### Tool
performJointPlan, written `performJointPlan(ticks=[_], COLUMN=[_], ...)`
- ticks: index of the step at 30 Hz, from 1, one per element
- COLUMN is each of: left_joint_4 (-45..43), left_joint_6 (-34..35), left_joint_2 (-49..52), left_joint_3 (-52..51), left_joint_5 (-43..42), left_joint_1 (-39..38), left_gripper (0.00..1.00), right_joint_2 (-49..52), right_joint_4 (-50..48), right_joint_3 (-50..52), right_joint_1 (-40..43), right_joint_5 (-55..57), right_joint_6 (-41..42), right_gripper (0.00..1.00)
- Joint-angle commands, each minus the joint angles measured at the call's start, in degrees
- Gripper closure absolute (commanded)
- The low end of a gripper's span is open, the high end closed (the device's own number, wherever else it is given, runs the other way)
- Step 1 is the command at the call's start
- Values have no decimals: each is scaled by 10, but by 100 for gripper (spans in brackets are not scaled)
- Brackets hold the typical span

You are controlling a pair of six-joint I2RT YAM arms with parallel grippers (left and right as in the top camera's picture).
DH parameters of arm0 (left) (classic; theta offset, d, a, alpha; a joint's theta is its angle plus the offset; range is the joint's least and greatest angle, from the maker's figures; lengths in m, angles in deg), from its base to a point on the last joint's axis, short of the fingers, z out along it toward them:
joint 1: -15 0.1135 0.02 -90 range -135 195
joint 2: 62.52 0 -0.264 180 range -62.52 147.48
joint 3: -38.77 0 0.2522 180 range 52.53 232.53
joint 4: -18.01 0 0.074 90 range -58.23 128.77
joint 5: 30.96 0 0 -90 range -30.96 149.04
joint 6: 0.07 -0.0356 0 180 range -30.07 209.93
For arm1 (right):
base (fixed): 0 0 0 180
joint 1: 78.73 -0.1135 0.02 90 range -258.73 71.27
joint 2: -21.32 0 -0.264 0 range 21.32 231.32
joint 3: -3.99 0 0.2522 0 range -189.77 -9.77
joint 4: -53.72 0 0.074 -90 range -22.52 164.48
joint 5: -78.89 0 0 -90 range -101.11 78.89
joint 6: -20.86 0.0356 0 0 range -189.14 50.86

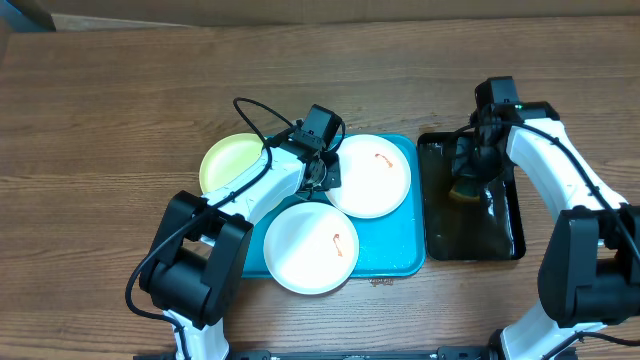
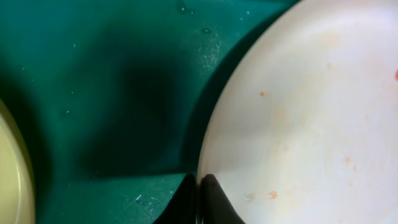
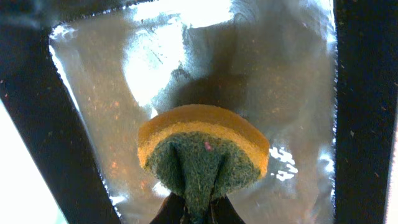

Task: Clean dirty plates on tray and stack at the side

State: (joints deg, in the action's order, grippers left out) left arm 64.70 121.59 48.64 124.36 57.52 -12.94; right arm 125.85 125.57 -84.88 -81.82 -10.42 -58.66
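Closest to the robot, the front white plate [image 1: 310,248] sits on the turquoise tray [image 1: 395,255] with its near edge poking out over the tray's front rim, and there's an orange-red smear on its right side. Just behind it, the left hand [image 1: 322,172] is down at the left rim of the back white plate [image 1: 372,178], which is also smeared. In the left wrist view two dark fingers straddle that rim, but I honestly can't tell if the hand is clamped or loose. The yellow-green plate [image 1: 228,163] is at the tray's far left corner, partly under the left arm. Over on the right, the right hand [image 3: 198,214] is pinching a yellow-and-green sponge [image 3: 205,155], low over the wet black tray [image 1: 505,235]. Everything sits on the wooden surface [image 1: 120,100].
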Motion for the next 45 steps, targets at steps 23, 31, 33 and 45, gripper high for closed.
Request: performJointPlan(ticks=[23,31,33,45], left_joint_4=[-13,-19,-20,-26], left_joint_6=[-8,-8,-8,-8], left_joint_2=[8,8,8,8], left_joint_3=[12,12,12,12], left_joint_5=[-2,-47,-45,-44], left_joint_1=[29,29,29,29], left_gripper=[96,96,96,96], right_joint_2=[-16,-17,-17,-17], right_joint_4=[63,64,85,131], right_joint_3=[-48,-66,-85,-110], right_joint_1=[-21,-25,-25,-25], right_joint_5=[73,57,63,61], right_joint_6=[47,9,5,0], right_gripper=[96,96,96,96])
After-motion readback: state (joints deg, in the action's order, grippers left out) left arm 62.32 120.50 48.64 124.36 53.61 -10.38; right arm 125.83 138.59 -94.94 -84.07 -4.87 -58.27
